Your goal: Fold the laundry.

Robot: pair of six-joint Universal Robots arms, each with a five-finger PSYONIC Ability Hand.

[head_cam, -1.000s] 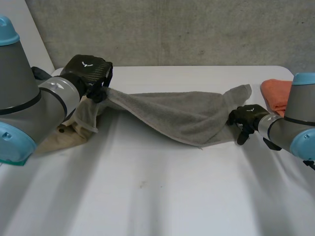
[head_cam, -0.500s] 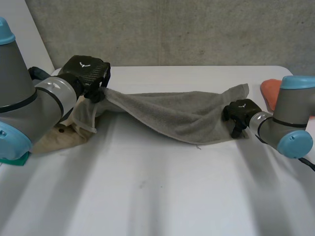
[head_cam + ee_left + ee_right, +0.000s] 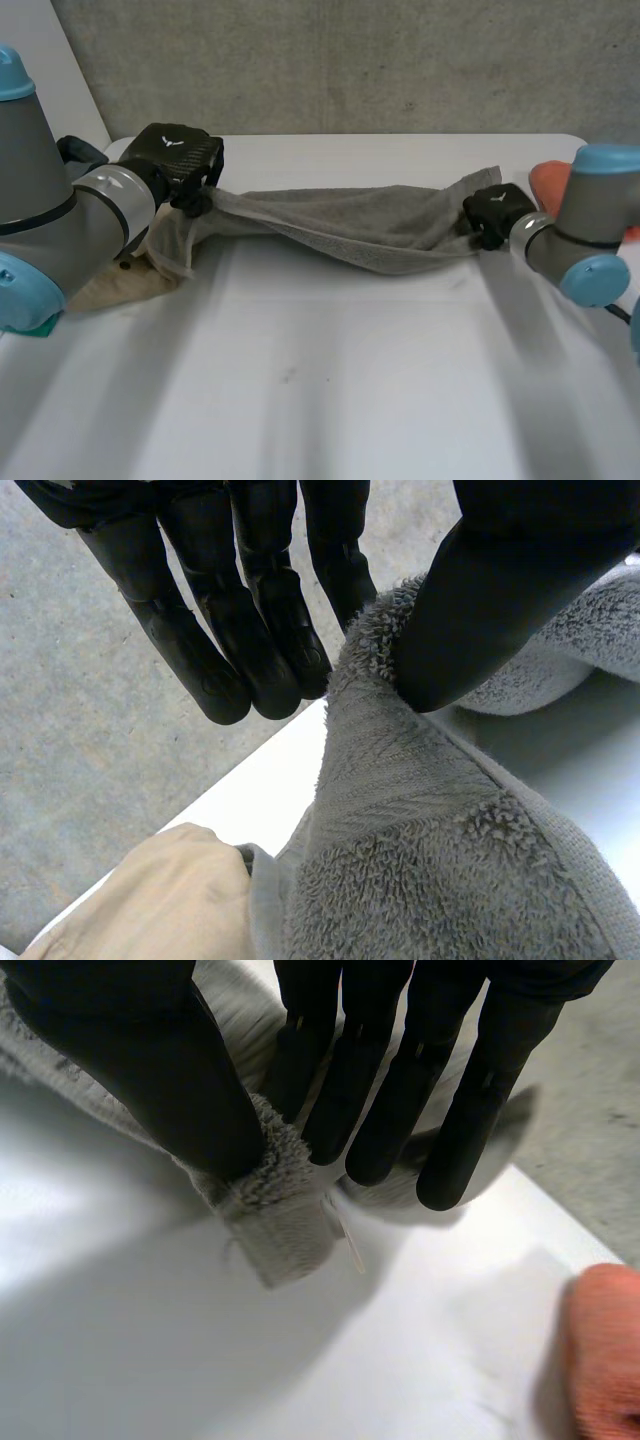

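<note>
I have the grey towel (image 3: pixel 340 225) strung between my two hands above the white table (image 3: pixel 320 380). It sags in the middle, and its lower fold touches or nearly touches the table.

My left hand (image 3: pixel 180 160) is at the towel's left end. In the left wrist view my thumb (image 3: pixel 500 600) presses into the towel's thick hemmed edge, with my nearly straight fingers (image 3: pixel 250 630) on the other side of that edge, so the cloth is pinched between them. Below this grip a short flap of the towel hangs down. Just beside that flap a beige cloth (image 3: pixel 110 285) lies in a heap on the table, partly under the towel's left end.

My right hand (image 3: pixel 495 212) is at the towel's right end. In the right wrist view its thumb (image 3: pixel 150 1070) and straight fingers (image 3: pixel 400 1080) close on a corner of the towel, and a small tuft of the corner sticks out past my fingertips. More of that end of the towel bunches up just behind my hand.

Past the towel's right end and apart from it, an orange cloth (image 3: pixel 548 185) lies on the table, partly hidden by my right arm.
</note>
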